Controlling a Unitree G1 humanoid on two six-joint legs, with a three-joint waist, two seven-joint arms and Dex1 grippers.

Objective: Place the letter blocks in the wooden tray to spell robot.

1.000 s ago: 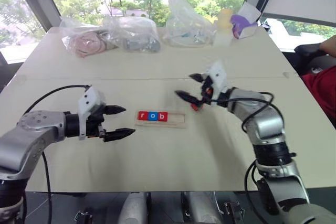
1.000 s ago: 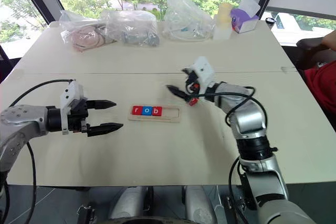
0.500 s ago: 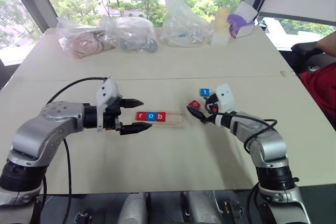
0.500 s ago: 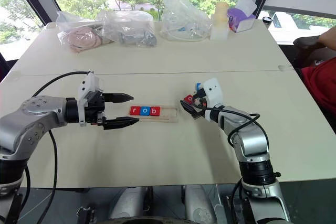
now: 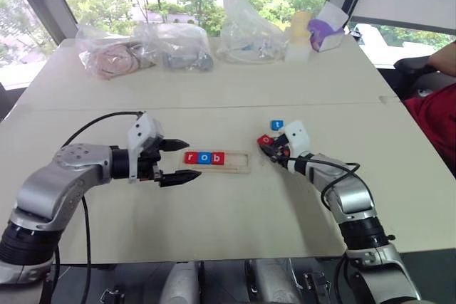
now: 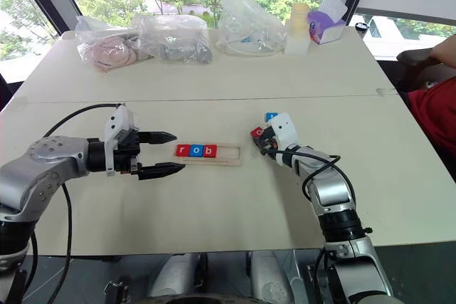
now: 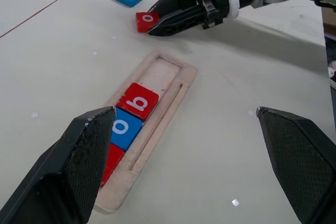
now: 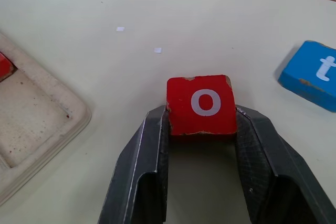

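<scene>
Red o block (image 8: 201, 105) clamped by right gripper (image 8: 202, 124) on table, beside wooden tray (image 7: 157, 129); left gripper (image 5: 173, 161) fingers spread wide.

Daylight came from the windows (image 5: 178, 5) behind the worktop (image 5: 235, 90); the scene was bright and evenly lit. Greenery outside was slightly washed out. Clear plastic bags (image 5: 249, 33) near the glass caught pale glare. Shadows on the worktop were soft, falling toward the camera under both arms. Head views showed mild bowing at the edges. In the left wrist view the near fingers (image 7: 79, 166) looked soft, possibly out of focus. The right wrist view was sharp, with a faint shadow under the red block (image 8: 202, 104).
</scene>
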